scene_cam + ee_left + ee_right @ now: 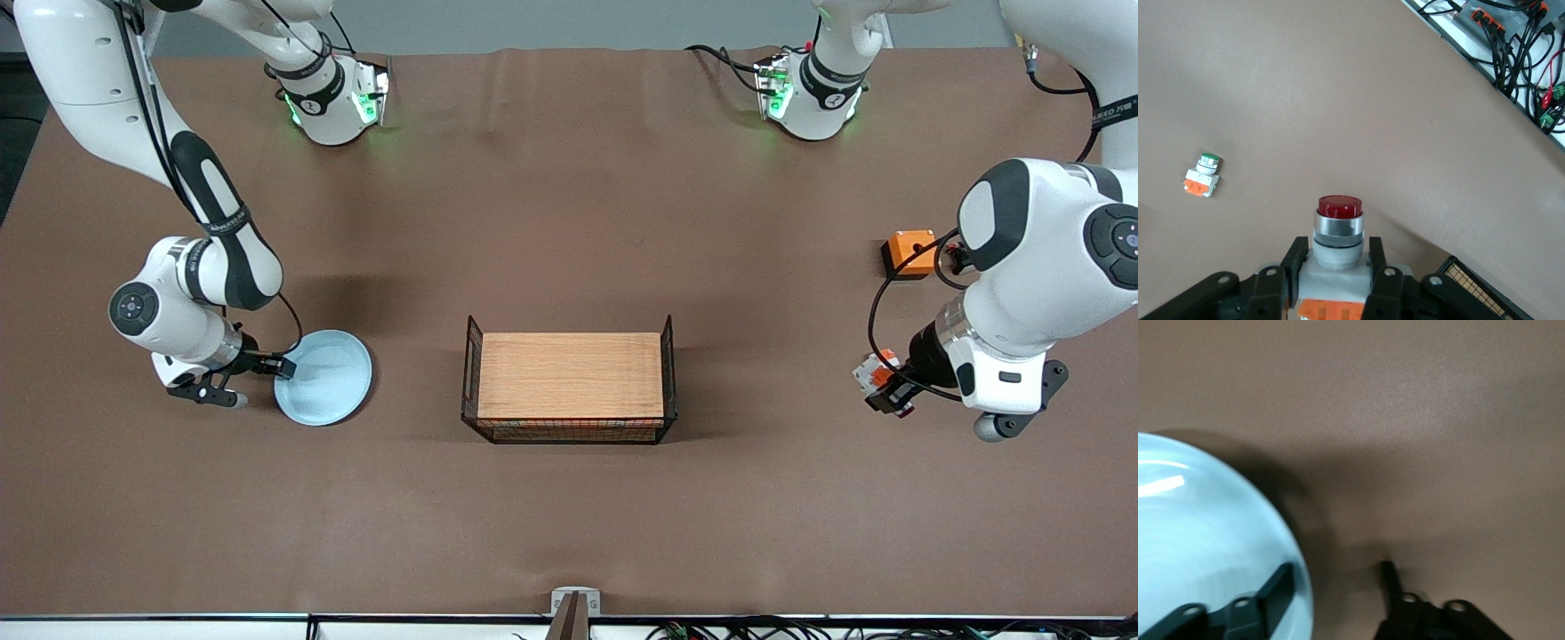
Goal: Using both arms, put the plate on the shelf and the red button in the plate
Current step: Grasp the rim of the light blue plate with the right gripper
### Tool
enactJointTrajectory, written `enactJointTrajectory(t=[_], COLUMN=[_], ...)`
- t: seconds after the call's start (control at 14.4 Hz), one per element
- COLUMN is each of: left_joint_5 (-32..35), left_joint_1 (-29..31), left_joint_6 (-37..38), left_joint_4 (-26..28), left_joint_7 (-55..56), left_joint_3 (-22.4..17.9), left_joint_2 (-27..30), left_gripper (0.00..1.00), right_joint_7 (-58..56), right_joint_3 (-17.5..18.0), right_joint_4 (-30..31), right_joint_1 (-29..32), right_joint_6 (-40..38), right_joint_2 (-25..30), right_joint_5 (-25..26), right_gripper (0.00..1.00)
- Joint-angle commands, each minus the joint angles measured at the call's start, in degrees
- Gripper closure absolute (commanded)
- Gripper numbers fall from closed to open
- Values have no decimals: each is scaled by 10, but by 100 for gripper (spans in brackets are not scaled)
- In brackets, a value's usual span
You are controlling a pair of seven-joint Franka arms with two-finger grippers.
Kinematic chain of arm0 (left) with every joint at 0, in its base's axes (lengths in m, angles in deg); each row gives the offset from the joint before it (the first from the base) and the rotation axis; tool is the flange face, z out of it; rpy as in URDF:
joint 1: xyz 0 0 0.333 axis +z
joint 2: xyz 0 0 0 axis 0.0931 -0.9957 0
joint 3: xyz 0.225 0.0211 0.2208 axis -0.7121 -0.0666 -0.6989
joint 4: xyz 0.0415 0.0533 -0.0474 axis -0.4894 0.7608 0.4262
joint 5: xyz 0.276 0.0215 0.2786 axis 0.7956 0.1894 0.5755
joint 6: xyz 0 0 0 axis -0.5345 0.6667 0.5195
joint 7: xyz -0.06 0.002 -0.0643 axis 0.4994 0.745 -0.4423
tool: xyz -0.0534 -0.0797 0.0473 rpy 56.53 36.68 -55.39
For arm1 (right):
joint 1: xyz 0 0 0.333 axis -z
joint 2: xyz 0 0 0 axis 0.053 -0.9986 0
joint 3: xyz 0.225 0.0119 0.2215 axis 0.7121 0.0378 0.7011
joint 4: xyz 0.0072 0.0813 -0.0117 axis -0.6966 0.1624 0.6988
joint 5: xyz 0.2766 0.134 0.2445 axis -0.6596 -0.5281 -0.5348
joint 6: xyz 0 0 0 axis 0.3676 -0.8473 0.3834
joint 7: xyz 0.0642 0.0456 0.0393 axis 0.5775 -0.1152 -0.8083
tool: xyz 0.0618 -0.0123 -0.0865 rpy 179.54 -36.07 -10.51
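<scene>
Pick-up step: the left gripper (1335, 267) clamps the red button (1339, 230) near the table's left-arm edge, while the right gripper (1331, 590), fingers wide, straddles the plate (1205, 540) rim near the right-arm edge and must close next.

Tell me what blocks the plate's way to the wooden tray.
Nothing visible does. The plate, its rim between the right pincer's fingers, and the wooden tray have only bare table between them. The tray's wire end wall faces the plate.

Basket (569, 380) between plate (324, 378) — red button (892, 399)
</scene>
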Motion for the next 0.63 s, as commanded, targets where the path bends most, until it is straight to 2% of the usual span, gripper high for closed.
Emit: enactJointTrajectory(t=[0.0,0.14,0.28,0.56], left_joint_5=[-11,-11,-11,-11], left_joint_1=[-1,2,5,6], left_joint_6=[13,13,13,13], left_joint_4=[-16,-17,-17,-26], left_joint_7=[4,4,4,4], left_joint_3=[-1,-1,-1,-2], left_joint_2=[-5,-5,-2,-4], left_gripper=[71,71,71,70], right_joint_7=[6,6,6,39], right_joint_3=[4,4,3,3], right_joint_4=[-12,-14,-14,-17], right_joint_1=[2,2,2,2], right_joint_6=[-32,-32,-33,-37], right_joint_2=[-1,0,2,25], right_joint_5=[-7,-7,-7,-7], right_gripper=[77,96,100,100])
